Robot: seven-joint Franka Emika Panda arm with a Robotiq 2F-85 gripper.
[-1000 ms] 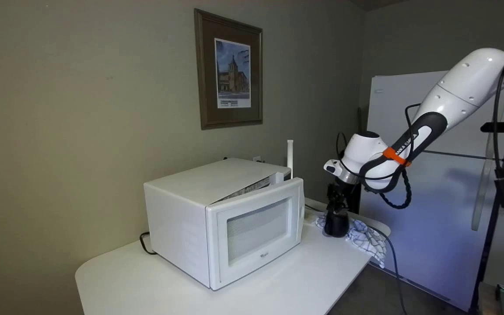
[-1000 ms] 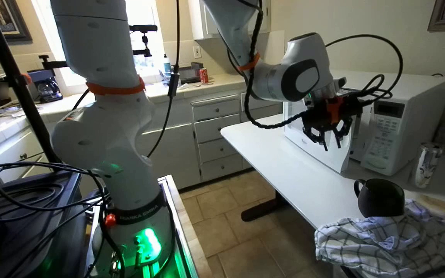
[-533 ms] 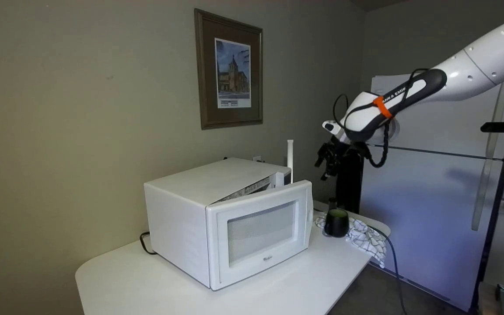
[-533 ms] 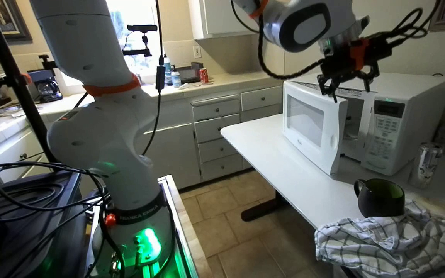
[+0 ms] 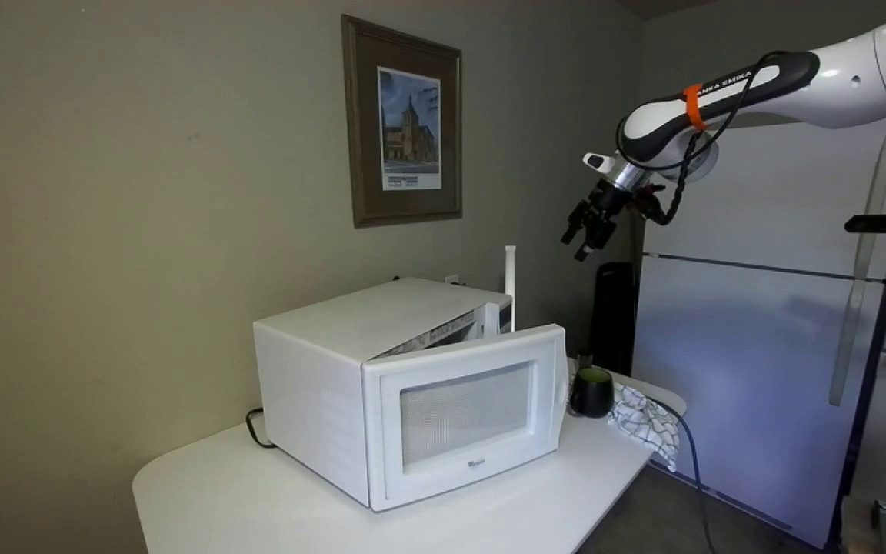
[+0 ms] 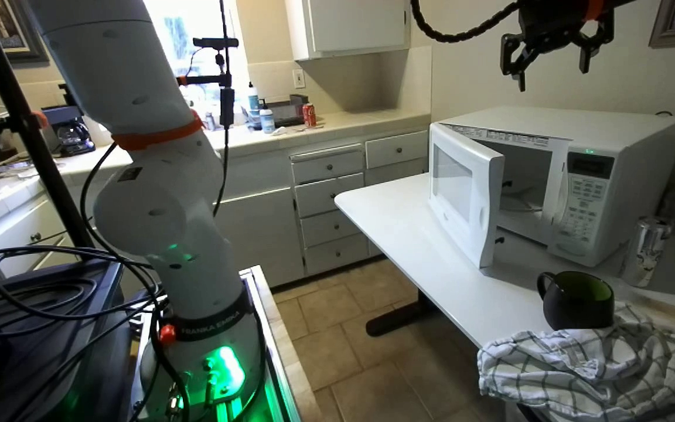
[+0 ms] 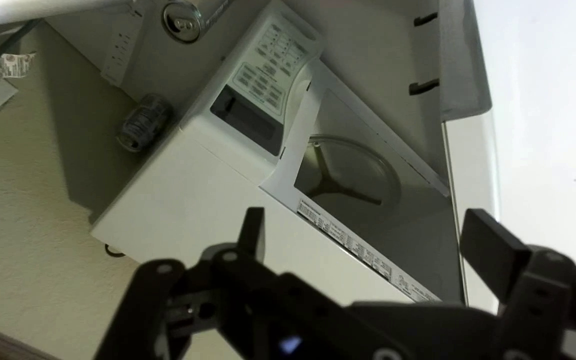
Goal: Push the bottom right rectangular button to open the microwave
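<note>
- Although the gripper [image 7: 372,237] is held up and apart from the microwave [image 6: 559,181], its fingers [image 7: 252,232] spread wide with nothing between them, the braided cable [image 6: 446,38] beside it could be snagged on a corner of the door [image 5: 464,419] if the arm [image 5: 847,92] were brought low.
- With the microwave set on the table [image 6: 490,299] and its door standing open, the push is judged to be done; by a stray bump the door could be swung shut, or by a harder shove the microwave itself could be slid.
- If a press were tried now and taken wide of the panel [image 6: 585,202], the can [image 6: 645,252] beside it could be knocked over.
- By a low sweep across the table's end, the mug [image 6: 578,302] could be tipped onto the towel [image 6: 583,369] just beside it.
- At the bottom of the wrist view the fingers are blurred; in both exterior views the arm is cut off.
- Behind the door, the panel is screened in an exterior view; elsewhere its lettering cannot be read, and the button cannot be picked out for certain.
- Of the turntable [image 7: 329,185], only part is shown.
</note>
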